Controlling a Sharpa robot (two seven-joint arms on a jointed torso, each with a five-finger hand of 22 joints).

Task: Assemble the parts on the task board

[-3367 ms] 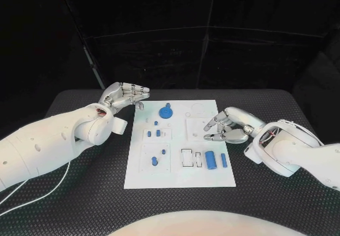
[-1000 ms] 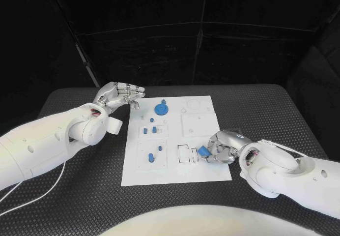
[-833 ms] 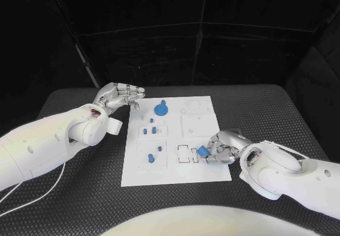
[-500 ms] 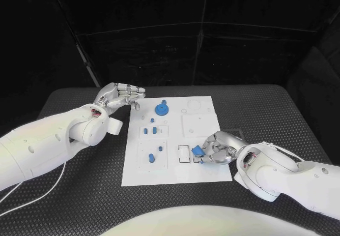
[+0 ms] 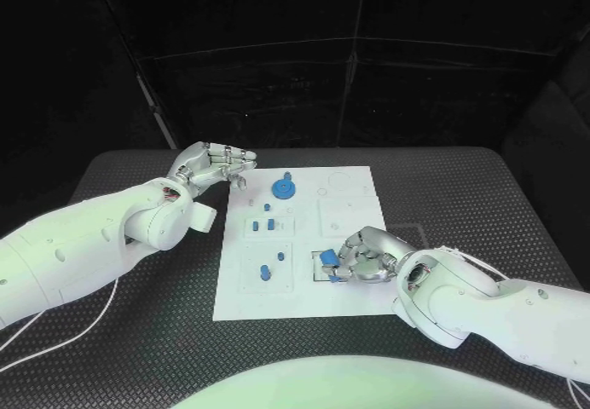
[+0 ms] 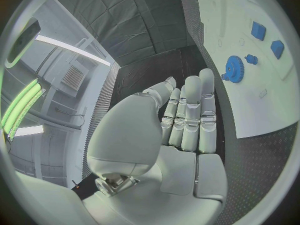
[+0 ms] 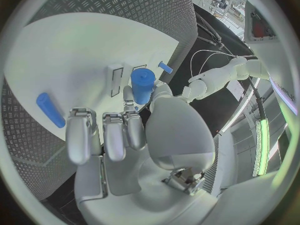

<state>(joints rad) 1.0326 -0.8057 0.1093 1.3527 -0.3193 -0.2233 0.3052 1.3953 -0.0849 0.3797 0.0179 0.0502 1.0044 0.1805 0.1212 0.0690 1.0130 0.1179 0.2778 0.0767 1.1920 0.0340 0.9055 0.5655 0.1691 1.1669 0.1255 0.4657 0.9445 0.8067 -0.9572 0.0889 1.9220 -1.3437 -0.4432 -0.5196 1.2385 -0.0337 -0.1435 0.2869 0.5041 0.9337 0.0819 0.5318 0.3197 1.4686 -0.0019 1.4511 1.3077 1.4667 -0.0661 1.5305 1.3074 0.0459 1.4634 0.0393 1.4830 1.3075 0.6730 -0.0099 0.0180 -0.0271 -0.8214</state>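
Note:
The white task board (image 5: 356,298) lies in the middle of the black table. My right hand (image 5: 372,257) hovers over its near right part and pinches a blue cylinder (image 5: 330,259) between thumb and a finger, just above the rectangular slots (image 7: 116,80). The right wrist view shows the cylinder (image 7: 142,85) upright in that hand (image 7: 125,130), and a long blue bar (image 7: 50,110) lying on the board (image 7: 81,50). A blue gear (image 5: 286,186) sits at the board's far end. My left hand (image 5: 217,162) hangs beside the far left corner, fingers curled, holding nothing.
Small blue parts (image 5: 263,226) stand in the left column of the board, with two more (image 5: 263,273) nearer me. In the left wrist view my left hand (image 6: 181,120) lies beside the gear (image 6: 233,68). Black ribbed mat surrounds the board.
My right hand has picked up the blue cylinder that lay near the board's right edge and carried it left toward the rectangular slots. The left hand has stayed in place.

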